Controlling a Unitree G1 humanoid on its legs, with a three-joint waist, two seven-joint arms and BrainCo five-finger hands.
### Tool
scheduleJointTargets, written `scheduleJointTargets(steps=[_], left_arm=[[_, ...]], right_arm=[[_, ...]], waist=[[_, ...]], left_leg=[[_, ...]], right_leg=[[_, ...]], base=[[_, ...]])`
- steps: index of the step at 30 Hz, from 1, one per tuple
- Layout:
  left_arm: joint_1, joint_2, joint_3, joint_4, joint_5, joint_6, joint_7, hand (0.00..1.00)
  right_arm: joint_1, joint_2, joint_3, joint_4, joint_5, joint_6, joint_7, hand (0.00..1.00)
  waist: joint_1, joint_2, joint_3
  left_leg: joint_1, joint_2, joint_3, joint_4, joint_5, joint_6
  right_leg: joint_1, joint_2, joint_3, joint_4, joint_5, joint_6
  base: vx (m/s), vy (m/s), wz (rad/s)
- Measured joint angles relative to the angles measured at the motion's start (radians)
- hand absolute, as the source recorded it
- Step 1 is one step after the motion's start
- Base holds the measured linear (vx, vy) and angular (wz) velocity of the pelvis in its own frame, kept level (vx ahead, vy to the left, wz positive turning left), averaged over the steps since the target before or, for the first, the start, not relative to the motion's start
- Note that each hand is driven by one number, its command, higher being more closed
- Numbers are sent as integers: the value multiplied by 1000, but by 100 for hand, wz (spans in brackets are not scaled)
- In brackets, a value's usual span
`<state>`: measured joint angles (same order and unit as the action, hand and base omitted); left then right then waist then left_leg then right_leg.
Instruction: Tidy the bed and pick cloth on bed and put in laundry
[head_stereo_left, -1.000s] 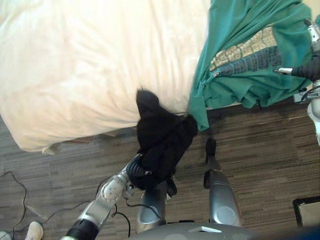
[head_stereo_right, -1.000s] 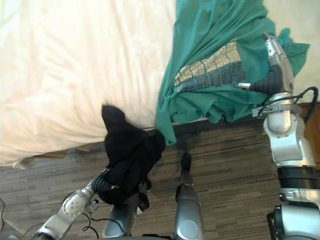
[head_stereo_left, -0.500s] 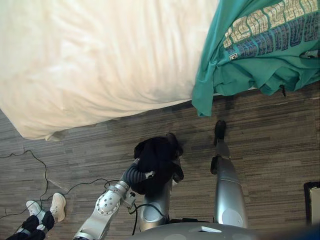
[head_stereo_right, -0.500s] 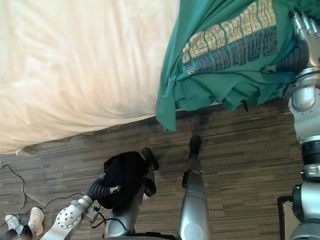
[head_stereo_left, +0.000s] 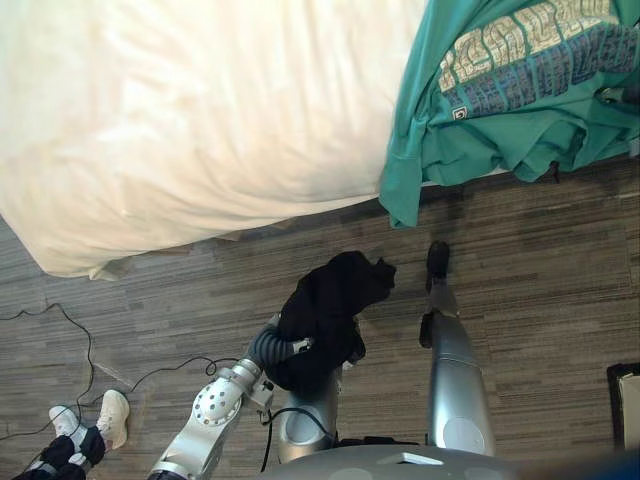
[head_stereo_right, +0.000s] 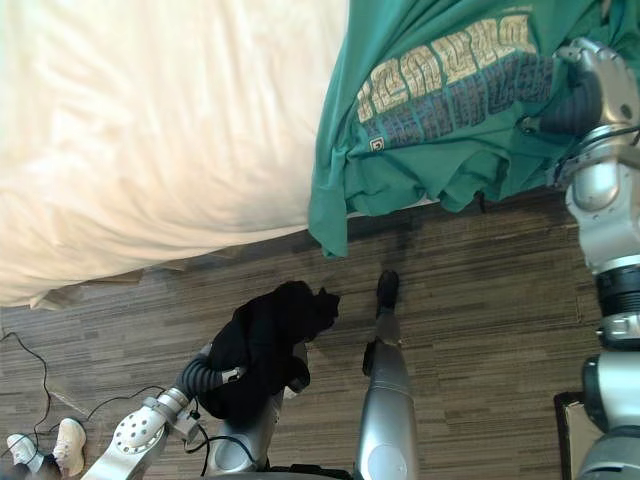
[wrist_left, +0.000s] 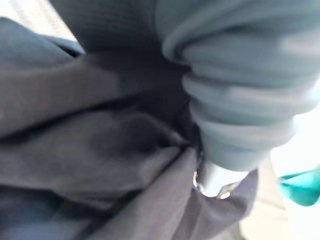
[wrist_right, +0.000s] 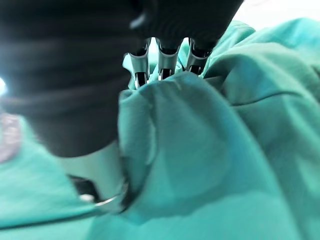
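Soft matt black cloth (head_stereo_left: 335, 300) in loose folds, thin teal T-shirt (head_stereo_left: 500, 150) of matt cloth with a flat print, smooth cream bed cover (head_stereo_left: 200, 110) with faint sheen, streaky matt wood-look floor (head_stereo_left: 560, 260)

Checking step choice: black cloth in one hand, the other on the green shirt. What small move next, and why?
Probably draw the right hand back, dragging the green shirt off the bed. It overhangs the edge, and the left hand carries the black cloth above the floor.
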<state>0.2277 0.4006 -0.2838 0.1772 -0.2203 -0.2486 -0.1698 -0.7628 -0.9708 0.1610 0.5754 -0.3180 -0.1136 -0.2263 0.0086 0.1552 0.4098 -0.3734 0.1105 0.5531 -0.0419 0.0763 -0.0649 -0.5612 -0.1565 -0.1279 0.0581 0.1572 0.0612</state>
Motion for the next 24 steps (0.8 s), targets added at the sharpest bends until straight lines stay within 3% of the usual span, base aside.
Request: scheduleJointTargets(steps=[6,10,11,17,24], left_arm=[[-30,-51,73,2,-4,3,16,100],[-60,-100,137,41,-2,6,30,100],[-79,-122,148,77,-2,6,47,100],[-95,-168,224,208,-5,25,68,100],[-86,-188,292,410,-1,49,105,100]], right_arm=[[184,193,-94,-71,42,26,-6,100],[404,379,-128,-174,55,26,0,100],[487,459,-132,-198,63,26,26,100],[722,734,-130,-202,102,31,76,100],[793,817,-152,-60,113,30,105,100]], waist=[[12,-18,-60],[12,-36,-126],[11,-40,-150],[12,-70,-177],[6,-130,-260]], left_leg=[[61,17,-25,8,-11,-11],[112,28,-52,8,-14,-13],[124,30,-70,8,-12,-10],[202,31,-109,7,-12,-9],[271,23,-145,-16,-15,-12]], right_leg=[[89,7,-36,-12,-13,-12],[158,15,-68,-16,-37,-14],[183,16,-86,-15,-47,-12],[287,16,-119,-26,-68,-2],[387,27,-135,-90,-63,3]], base=[[76,-10,11],[102,-10,17],[129,-6,29],[92,9,19],[53,12,9]])
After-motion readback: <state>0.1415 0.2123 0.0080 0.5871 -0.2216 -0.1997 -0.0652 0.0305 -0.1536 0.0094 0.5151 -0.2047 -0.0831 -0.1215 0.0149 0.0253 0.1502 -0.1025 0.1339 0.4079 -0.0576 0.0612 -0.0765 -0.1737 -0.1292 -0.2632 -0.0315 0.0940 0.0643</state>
